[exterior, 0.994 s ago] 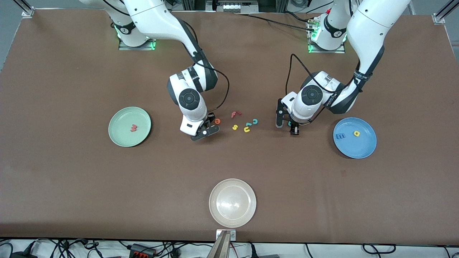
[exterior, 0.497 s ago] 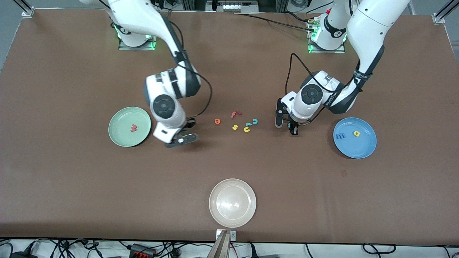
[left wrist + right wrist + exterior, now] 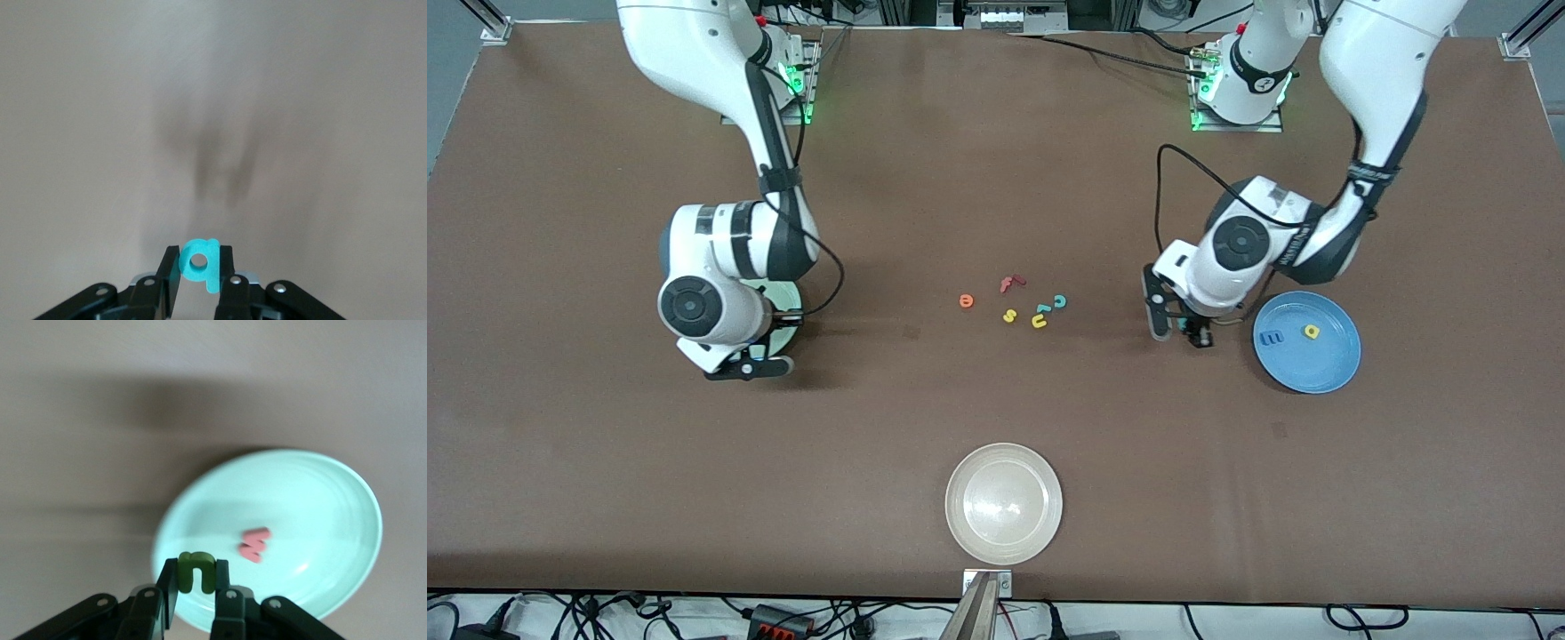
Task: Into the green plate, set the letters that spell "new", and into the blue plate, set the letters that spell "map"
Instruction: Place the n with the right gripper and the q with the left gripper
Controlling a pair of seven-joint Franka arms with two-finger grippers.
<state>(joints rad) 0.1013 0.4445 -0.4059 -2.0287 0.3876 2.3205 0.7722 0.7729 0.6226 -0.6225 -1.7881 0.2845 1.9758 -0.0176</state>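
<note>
Two letters are in the air at once! The right gripper (image 3: 195, 595) has the green n (image 3: 195, 571) pinched between its fingers and hangs over the rim of the green plate (image 3: 333, 520), at the edge facing the middle of the table. The pinkish-red w (image 3: 255, 544) already lies in that plate, near the middle. So the drop point sits just ahead of the fingertips, inward over the plate's floor; a short carry toward the w looks like all this arm needs before letting go.

Over at the other end, the left gripper (image 3: 200, 280) is clamped on the teal p (image 3: 200, 262), held with its stem down between the pads, over bare table just beside the blue plate (image 3: 1329, 369). The blue m (image 3: 1271, 337) and yellow a (image 3: 1311, 332) rest in that plate. The plate lies toward the left arm's end of the table from the gripper, so a sideways carry should bring the p above it.

Out in the middle of the table the orange e (image 3: 966, 301) waits with the spare letters; by the look of it, that is the last piece to fetch, and it lies roughly midway between the two plates
</note>
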